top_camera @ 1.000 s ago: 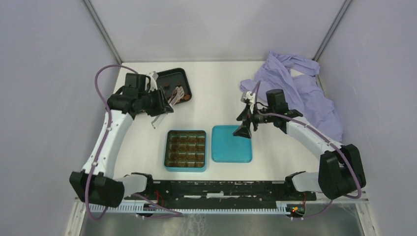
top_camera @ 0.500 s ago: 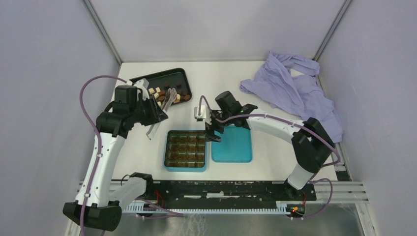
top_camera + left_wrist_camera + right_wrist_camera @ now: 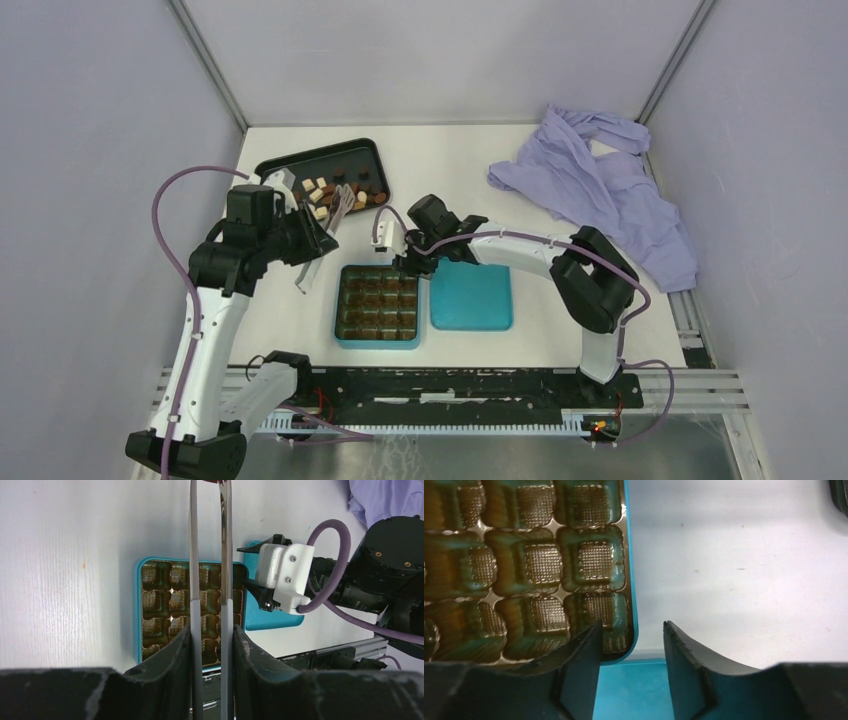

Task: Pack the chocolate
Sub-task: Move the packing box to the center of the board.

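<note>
Several small dark, tan and cream pieces of chocolate (image 3: 330, 187) lie on a black tray (image 3: 300, 160) at the back left. My left gripper (image 3: 322, 236) (image 3: 212, 630) is shut on metal tongs (image 3: 194, 555), whose tips reach the tray's near edge. A sliver of brown shows between the tips; I cannot tell whether it is held. The teal box (image 3: 340, 340) with its brown grid insert (image 3: 539, 560) has empty cells. My right gripper (image 3: 412, 263) (image 3: 631, 625) is open, astride the box's far right corner (image 3: 630, 580): one finger over the insert, the other outside.
The flat teal lid (image 3: 470, 297) lies right of the box, with a narrow gap between them. A crumpled purple cloth (image 3: 600, 190) covers the back right of the table. Grey walls enclose the table on three sides.
The right arm swung left from over the lid to the box's far right corner, and its jaws narrowed. The left arm drew back toward the near left, still holding the tongs.
</note>
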